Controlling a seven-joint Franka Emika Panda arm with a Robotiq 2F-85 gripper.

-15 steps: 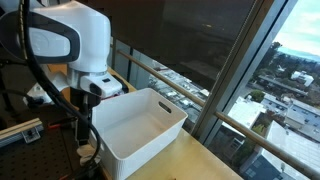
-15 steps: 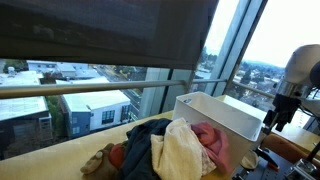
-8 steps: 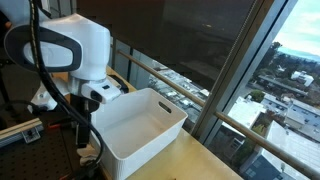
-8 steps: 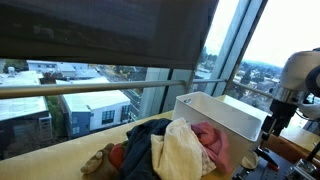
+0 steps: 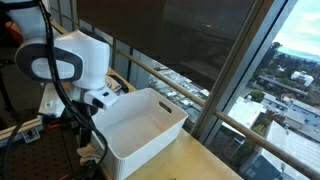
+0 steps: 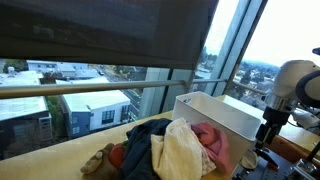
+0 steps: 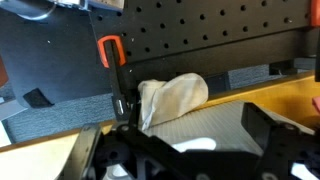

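Pincer (image 7: 175, 140) wide open, hanging above cloth (image 7: 172, 100); cloth, white and bunched, lies at bench (image 7: 285, 95) edge against black pegboard (image 7: 200, 30), seemingly just beside bin (image 5: 140, 125); for a sound pick, centre jaws over the thickest fold, descend straight, close only once both fingers straddle fabric.

Arm (image 5: 66, 62): one, white, thick-jointed, folded low with the wrist turned downward. Gripper (image 7: 176, 142): black, two fingers, pointing down, jaws spread fully apart. Also visible in an exterior view, gripper (image 6: 266, 133) hanging below the wrist.
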